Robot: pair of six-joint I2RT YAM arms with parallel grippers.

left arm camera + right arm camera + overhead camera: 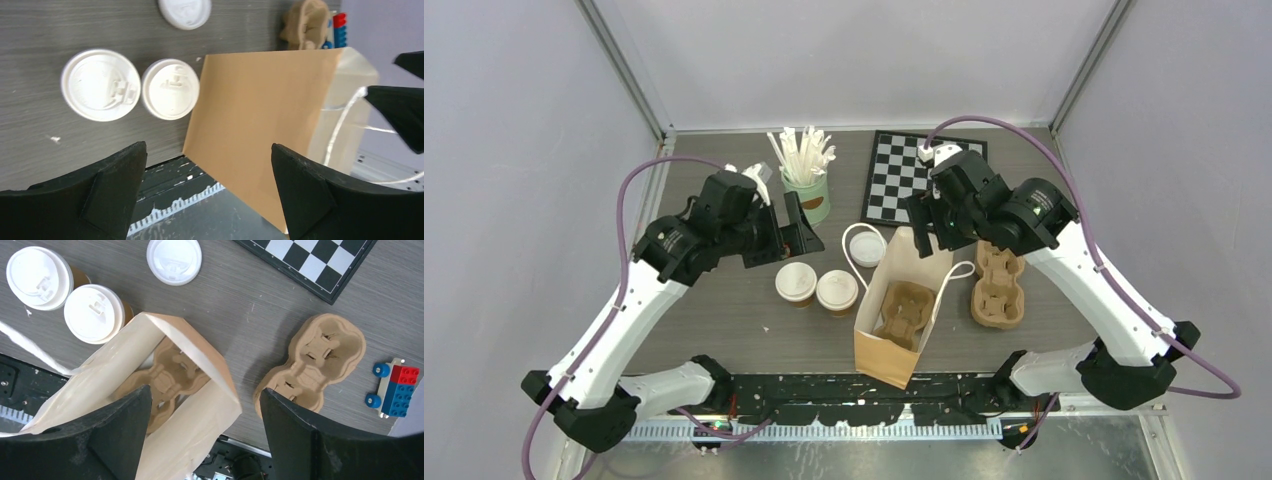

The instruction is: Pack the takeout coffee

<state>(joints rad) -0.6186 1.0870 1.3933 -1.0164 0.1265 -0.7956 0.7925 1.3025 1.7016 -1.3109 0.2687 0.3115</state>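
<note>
Takeout coffee here is two tan paper cups, each capped with a white lid, standing side by side on the tabletop [724, 330] left of centre: the left cup [795, 282] and the right cup [837, 291], their lids about touching. The left hand [784, 238] hangs above the tabletop just behind them and a little to their left, its jaws spread wide with nothing between them. In its own camera both cups lie ahead of the fingers, toward the left one and outside the gap. Just behind that hand stands one mint-green can [809, 200] full of white sticks. One loose white lid [867, 247] lies flat behind the right cup, apart from it. Next comes one brown paper bag [876, 352], upright and open-mouthed, just beside the right cup, with one moulded-pulp tray [904, 312] lying in its bottom. One chessboard [904, 180] lies at the far side. The right hand [934, 228] hovers over the far end of the bag's mouth, jaws also wide apart and empty. The cups sit to its left, past the bag's wall and clear of its fingers. Right of the bag lies a stack of pulp trays [997, 285]; how many are in it I cannot tell. Farthest right, seen from the right wrist, is one small toy [395, 387] of red, blue and white blocks on blue wheels.
</note>
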